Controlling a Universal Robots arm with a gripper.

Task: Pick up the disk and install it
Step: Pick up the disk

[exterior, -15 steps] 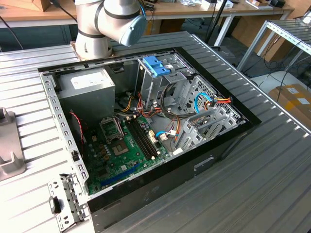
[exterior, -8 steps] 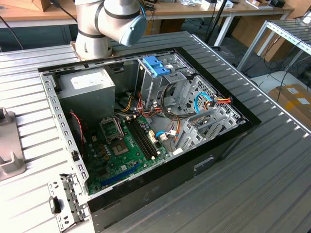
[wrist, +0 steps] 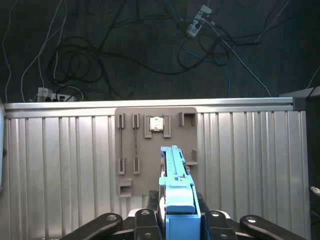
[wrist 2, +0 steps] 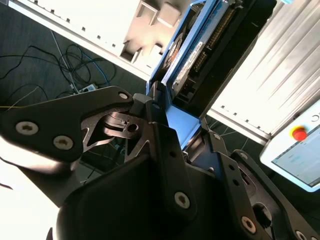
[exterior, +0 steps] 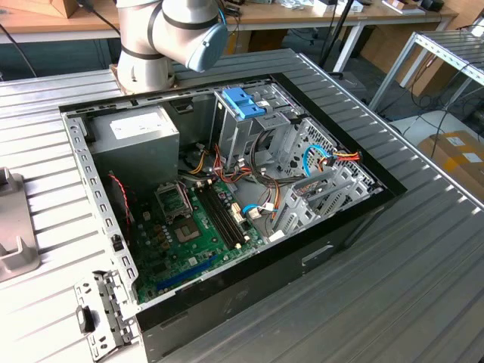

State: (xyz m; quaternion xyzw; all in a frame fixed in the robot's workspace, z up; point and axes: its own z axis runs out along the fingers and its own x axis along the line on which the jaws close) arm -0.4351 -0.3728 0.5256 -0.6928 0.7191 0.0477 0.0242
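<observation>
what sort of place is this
Probably a robotics lab or workshop: a robot arm stands by an open computer case on a ribbed metal table, its gripper holds the disk, and cables trail across the floor.

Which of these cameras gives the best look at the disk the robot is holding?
The second wrist view: the disk shows its pale label and blue bracket, clamped in the fingers. The first wrist view sees the disk edge-on, mostly bracket. The exterior view takes in the open computer case.
</observation>
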